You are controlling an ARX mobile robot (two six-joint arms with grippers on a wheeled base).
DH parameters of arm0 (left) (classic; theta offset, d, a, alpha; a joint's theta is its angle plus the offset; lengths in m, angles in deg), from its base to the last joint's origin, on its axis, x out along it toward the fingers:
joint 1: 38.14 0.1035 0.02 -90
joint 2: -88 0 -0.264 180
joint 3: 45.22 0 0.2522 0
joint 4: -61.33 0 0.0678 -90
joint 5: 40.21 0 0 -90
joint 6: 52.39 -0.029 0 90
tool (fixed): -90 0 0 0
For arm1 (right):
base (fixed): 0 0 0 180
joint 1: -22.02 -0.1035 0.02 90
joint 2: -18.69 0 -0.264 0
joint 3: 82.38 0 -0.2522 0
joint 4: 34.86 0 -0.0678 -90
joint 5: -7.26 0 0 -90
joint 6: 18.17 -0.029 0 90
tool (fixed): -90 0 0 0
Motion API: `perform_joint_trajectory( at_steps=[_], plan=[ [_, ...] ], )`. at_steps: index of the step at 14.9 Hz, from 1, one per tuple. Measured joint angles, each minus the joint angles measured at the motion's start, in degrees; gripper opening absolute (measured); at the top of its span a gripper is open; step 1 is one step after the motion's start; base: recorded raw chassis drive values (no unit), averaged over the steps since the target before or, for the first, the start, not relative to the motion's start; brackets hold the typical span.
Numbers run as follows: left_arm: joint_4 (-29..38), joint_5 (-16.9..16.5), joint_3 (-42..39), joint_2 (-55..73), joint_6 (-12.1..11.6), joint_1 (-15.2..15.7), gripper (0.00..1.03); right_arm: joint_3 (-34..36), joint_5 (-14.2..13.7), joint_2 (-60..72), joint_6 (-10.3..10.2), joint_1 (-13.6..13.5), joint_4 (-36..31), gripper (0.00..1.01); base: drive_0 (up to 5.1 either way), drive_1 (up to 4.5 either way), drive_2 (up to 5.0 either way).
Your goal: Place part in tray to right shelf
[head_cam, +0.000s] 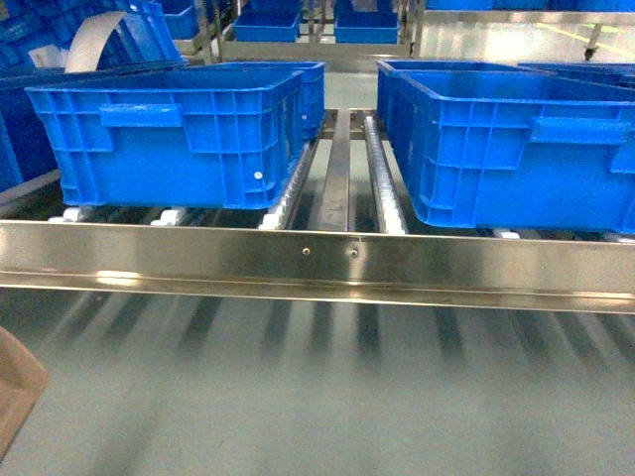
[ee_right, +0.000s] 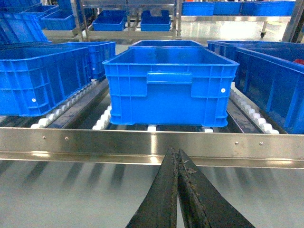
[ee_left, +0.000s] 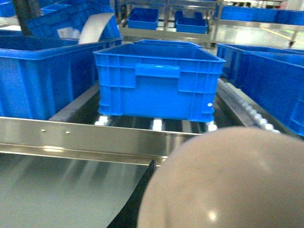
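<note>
Two large blue ribbed plastic crates (head_cam: 174,134) (head_cam: 516,149) sit on the stainless-steel roller shelf (head_cam: 317,263) beyond the clenched, empty right gripper (ee_right: 178,164); the left wrist and head views show the glossy cream-beige scoop tray (ee_left: 232,180), most likely held in the left gripper.

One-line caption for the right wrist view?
Right pincer, fingers shut and holding nothing, faces a blue crate on the shelf's white rollers behind the steel front rail.
</note>
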Motion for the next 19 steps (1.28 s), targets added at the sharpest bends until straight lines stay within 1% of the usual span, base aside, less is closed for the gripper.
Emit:
perform_joint_trajectory(
  at_steps=[1, 4, 5, 6, 10, 11, 12, 14, 15, 19],
  plan=[
    [-1.4, -0.4, -0.7, -2.2, 0.0, -0.5, 0.12, 0.5, 0.0, -1.1, 0.0, -0.3, 0.8, 0.02, 0.0, 0.00, 0.0],
    [-5.0, -0.4, -2.0, -7.7, 0.0, -0.3, 0.12, 1.4, 0.0, -4.7, 0.0, -0.3, 2.9, 0.02, 0.0, 0.00, 0.0],
    [-2.9, -0.2, -3.4, -8.1, 0.0, -0.3, 0.12, 1.9, 0.0, -5.8, 0.0, -0.3, 3.8, 0.02, 0.0, 0.00, 0.0],
    [-5.7, -0.4, -3.4, -9.9, 0.0, -0.3, 0.12, 3.4, 0.0, -6.9, 0.0, -0.3, 2.3, 0.02, 0.0, 0.00, 0.0],
    [-12.6, -0.4, -3.4, -17.7, 0.0, -0.3, 0.12, 3.3, 0.0, -10.7, 0.0, -0.3, 6.4, 0.02, 0.0, 0.00, 0.0],
    [-14.2, -0.4, -3.4, -19.3, 0.0, -0.3, 0.12, 3.3, 0.0, -14.3, 0.0, -0.3, 12.2, 0.02, 0.0, 0.00, 0.0],
    [-15.7, -0.3, -3.4, -21.1, 0.0, -0.3, 0.12, 3.3, 0.0, -20.4, 0.0, -0.3, 15.8, 0.02, 0.0, 0.00, 0.0],
    [-18.5, -0.2, -3.4, -23.7, 0.0, -0.3, 0.12, 3.3, 0.0, -20.2, 0.0, -0.3, 16.9, 0.02, 0.0, 0.00, 0.0],
    [-19.4, -0.4, -3.4, -24.7, 0.0, -0.3, 0.12, 3.3, 0.0, -20.3, 0.0, -0.3, 16.1, 0.02, 0.0, 0.00, 0.0],
    [-24.1, -0.4, -3.4, -28.9, 0.0, -0.3, 0.12, 3.3, 0.0, -20.3, 0.0, -0.3, 16.4, 0.02, 0.0, 0.00, 0.0]
  ],
)
